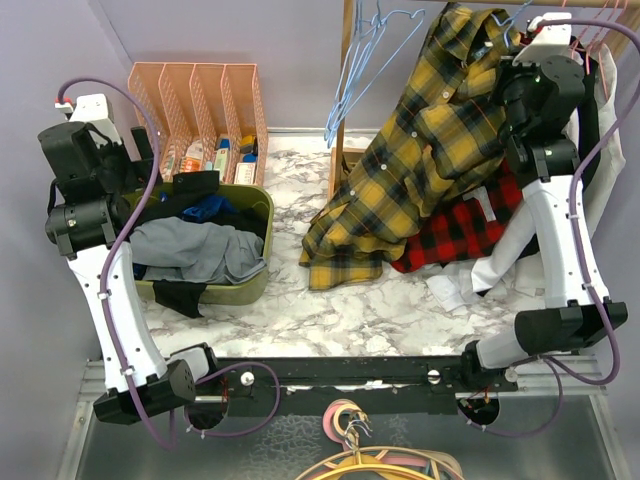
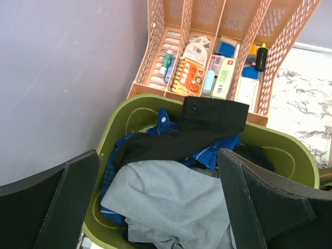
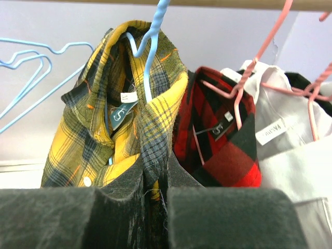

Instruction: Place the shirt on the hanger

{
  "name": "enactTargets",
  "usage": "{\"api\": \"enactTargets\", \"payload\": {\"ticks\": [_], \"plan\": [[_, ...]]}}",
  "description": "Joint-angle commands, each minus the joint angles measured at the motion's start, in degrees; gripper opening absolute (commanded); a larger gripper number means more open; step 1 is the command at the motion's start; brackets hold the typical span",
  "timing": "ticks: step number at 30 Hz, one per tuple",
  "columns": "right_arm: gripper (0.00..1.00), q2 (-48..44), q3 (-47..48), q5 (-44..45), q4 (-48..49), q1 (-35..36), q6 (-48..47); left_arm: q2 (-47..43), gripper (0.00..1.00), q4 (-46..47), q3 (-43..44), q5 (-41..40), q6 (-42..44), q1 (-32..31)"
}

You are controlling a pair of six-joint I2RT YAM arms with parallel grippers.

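Right of centre, the yellow plaid shirt (image 3: 119, 119) hangs by its collar on the light-blue hanger (image 3: 152, 41), whose hook goes up to the wooden rod (image 3: 233, 4). Its lower part trails down onto the marble table (image 1: 400, 310), just left of a red-and-black plaid shirt (image 3: 228, 166) on a pink hanger (image 3: 249, 67). The right fingers (image 3: 233, 218) are pinched tight on a fold of the yellow shirt's front edge, just below the collar. At the left, the left fingers (image 2: 67, 207) are spread wide and grip nothing, above a green bin (image 2: 106, 135) of grey cloth (image 2: 171, 202) and dark clothes.
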Motion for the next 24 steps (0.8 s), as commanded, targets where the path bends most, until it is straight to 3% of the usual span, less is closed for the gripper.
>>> {"api": "enactTargets", "payload": {"ticks": [1, 9, 24], "plan": [[0.01, 2.2, 4.6, -6.7, 6.0, -2.5, 2.2, 0.4, 0.99, 1.1, 1.9, -4.7, -2.7, 0.4], [0.01, 6.7, 8.3, -10.0, 3.5, -3.5, 3.0, 1.1, 0.99, 1.8, 1.4, -6.4, -2.7, 0.4], [0.01, 3.0, -0.9, -7.9, 1.7, -3.7, 5.5, 2.9, 0.99, 1.8, 0.5, -3.2, -2.0, 0.6]]}}
